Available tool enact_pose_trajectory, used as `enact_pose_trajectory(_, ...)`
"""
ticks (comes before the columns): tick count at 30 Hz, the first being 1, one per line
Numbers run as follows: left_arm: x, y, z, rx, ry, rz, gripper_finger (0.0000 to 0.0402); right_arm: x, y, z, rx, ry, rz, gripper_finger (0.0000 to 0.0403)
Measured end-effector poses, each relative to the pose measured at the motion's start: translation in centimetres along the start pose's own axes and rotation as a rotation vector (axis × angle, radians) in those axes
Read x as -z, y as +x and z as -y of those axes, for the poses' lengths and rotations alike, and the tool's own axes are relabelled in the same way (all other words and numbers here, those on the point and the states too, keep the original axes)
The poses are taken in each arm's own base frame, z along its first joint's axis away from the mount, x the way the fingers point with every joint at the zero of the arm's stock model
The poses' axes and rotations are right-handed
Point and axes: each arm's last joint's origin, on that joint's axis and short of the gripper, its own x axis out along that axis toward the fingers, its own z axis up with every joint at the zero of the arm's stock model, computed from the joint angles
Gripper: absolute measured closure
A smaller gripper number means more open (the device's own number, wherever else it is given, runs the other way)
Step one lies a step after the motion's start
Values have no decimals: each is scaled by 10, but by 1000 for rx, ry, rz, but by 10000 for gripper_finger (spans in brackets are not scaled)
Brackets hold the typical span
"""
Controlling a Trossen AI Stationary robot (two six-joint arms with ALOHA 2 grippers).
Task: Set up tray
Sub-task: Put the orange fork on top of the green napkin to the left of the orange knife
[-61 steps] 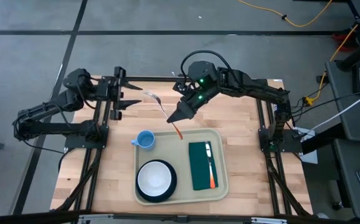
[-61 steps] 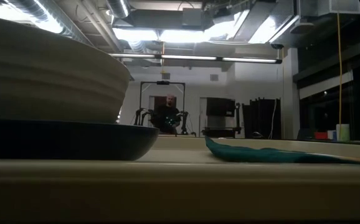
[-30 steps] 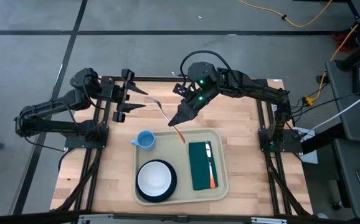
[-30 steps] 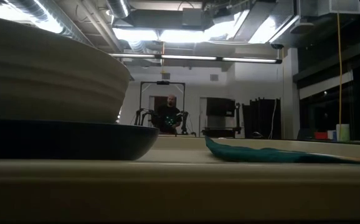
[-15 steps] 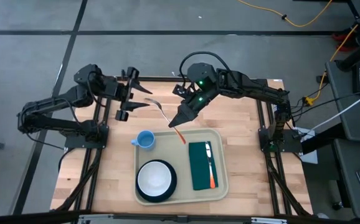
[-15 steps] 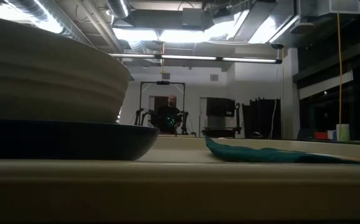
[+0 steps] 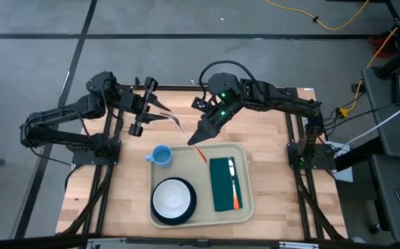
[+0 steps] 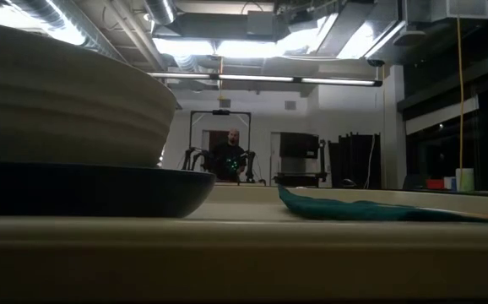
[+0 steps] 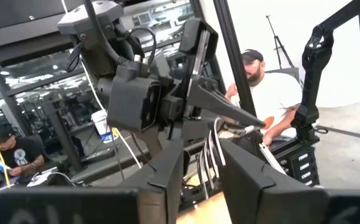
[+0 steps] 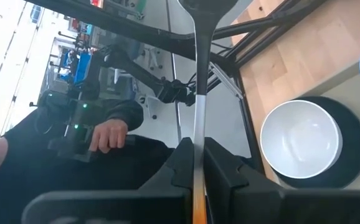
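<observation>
From overhead you're looking straight down on the whole pale wooden table (image 7: 127, 187) with both dark arms, while your low camera sits right at tabletop height, so close behind the white ribbed bowl (image 8: 67, 93) on its dark round plate (image 8: 92, 190) that they fill its left side, facing level across to a seated person (image 8: 228, 154) deep in the room. Your left wrist camera looks past its own dark fingers (image 9: 167, 165) at the other arm close ahead. Your right wrist camera looks along the orange-handled utensil (image 10: 198, 118) towards that same white bowl (image 10: 300, 138), which the overhead view shares.
</observation>
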Motion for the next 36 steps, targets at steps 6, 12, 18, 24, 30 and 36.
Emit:
enact_pose_trajectory(6,2,2,4,21,30,-20,377,0,0,0,-2,-2,0,384)
enact_pose_trajectory(12,2,3,5,-1,42,-29,398,0,0,0,-2,0,0,384)
enact_pose_trajectory(18,3,3,6,-13,30,-38,398,-1,0,0,5,-11,16,341)
enact_pose_trajectory(24,4,3,6,-12,19,-55,399,-3,1,-4,-27,-45,38,317)
enact_pose_trajectory(30,7,3,6,-22,7,-80,399,-3,2,-7,-41,-53,45,314)
enact_pose_trajectory(36,5,-1,5,-56,12,-89,399,-3,2,-5,-14,-42,57,313)
